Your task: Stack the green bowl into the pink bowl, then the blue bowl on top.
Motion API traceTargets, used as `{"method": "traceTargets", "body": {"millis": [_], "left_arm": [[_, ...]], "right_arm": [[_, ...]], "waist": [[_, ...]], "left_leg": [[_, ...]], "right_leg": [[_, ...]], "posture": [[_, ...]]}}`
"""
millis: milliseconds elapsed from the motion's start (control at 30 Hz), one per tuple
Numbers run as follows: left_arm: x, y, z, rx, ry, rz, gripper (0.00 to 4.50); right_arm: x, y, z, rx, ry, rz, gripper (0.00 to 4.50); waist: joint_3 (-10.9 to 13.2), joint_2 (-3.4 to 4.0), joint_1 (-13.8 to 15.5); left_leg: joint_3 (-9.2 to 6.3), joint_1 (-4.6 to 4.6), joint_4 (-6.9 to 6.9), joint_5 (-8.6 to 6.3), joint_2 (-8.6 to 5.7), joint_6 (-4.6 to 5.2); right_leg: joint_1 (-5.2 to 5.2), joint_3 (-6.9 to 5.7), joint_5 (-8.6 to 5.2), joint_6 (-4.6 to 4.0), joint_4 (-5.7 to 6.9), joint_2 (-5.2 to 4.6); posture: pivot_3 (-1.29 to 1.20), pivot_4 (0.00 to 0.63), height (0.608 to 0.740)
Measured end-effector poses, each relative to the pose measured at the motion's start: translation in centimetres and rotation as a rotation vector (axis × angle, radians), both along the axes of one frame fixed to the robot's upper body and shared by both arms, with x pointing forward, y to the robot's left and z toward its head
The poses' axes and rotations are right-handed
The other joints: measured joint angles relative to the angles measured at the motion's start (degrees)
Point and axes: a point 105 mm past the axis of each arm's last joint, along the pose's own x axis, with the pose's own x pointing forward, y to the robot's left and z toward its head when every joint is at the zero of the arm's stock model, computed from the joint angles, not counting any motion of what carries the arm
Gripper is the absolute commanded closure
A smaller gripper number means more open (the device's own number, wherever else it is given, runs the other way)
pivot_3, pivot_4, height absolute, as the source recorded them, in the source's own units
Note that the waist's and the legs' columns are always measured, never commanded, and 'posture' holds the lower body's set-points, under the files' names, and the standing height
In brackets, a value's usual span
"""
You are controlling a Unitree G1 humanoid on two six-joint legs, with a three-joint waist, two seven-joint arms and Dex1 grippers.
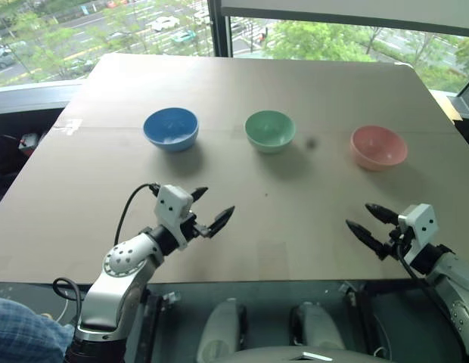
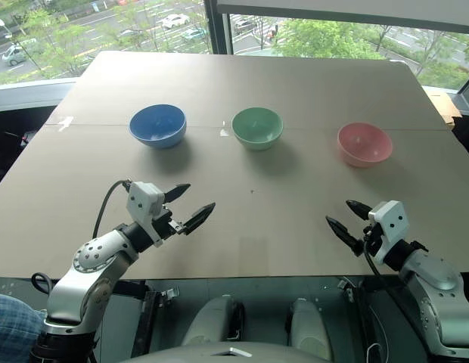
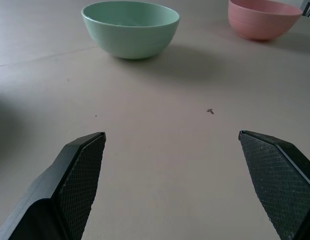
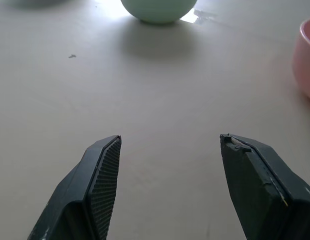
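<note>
- A broad tan table (image 1: 242,227) under a window with street and trees beyond; its near edge runs just below my two arms, and its far edge lies well behind the bowls
- Three bowls stand upright in a row across the middle, well apart from each other: the blue bowl (image 1: 171,128) on my left, the green bowl (image 1: 270,131) in the centre, the pink bowl (image 1: 378,147) on my right
- My left gripper (image 1: 209,209) hangs over the near part of the table, fingers spread wide with nothing between them, aimed toward the green bowl
- My right gripper (image 1: 366,220) sits near the front edge on the right, fingers also parted and empty, pointing inward
- I judge no step is done yet: every bowl sits alone, so the first lift of the pink bowl is the one in hand
- The next move, I think, calls for reaching forward to the pink bowl's rim and pinching one wall
- Bare tabletop lies between my grippers and the row, so the approach is unobstructed; only a tiny dark speck lies on it
- The pink bowl lies nearest the table's right edge, so a nudge outward there is what I would watch for
</note>
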Motion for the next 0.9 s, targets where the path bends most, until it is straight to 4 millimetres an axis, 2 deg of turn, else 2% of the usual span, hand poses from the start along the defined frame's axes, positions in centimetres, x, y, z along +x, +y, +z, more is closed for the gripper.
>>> {"method": "traceTargets", "body": {"millis": [233, 467, 667, 900], "left_arm": [[-0.6, -1.0, 0.8, -0.069, 0.007, -0.067, 0.0], [-0.8, -2.4, 2.7, -0.094, -0.024, -0.172, 0.0], [-0.8, -2.6, 3.8, -0.035, -0.063, -0.231, 0.0], [-0.5, -3.1, 5.1, -0.018, -0.102, -0.265, 0.0]], "right_arm": [[3.0, -1.6, 2.3, -0.174, -0.068, -0.025, 1.19], [8.3, -3.4, 6.5, -0.336, -0.139, -0.044, 1.19], [12.2, -4.7, 5.9, -0.439, -0.082, -0.08, 1.19], [14.6, -5.2, 4.8, -0.555, -0.019, -0.052, 1.19]], "waist": [[0.01, 0.01, -0.04], [0.01, 0.02, -0.01], [0.05, 0.04, -0.01], [0.07, 0.06, -0.17]], "left_leg": [[0.06, 0.0, 0.0, 0.0, -0.01, 0.01], [0.05, 0.02, 0.05, 0.0, 0.01, 0.01], [0.13, -0.09, 0.03, -0.02, -0.03, 0.04], [0.17, -0.07, 0.04, -0.02, -0.01, 0.04]], "right_leg": [[-0.01, -0.04, 0.0, 0.0, -0.02, 0.04], [0.0, -0.07, 0.04, 0.07, -0.01, 0.17], [-0.04, -0.03, 0.1, 0.18, -0.13, 0.15], [-0.04, 0.0, 0.11, 0.2, -0.14, 0.16]], "posture": [[0.0, 0.15, 0.74], [0.0, 0.15, 0.74], [0.0, 0.15, 0.74], [0.0, 0.15, 0.74]]}}
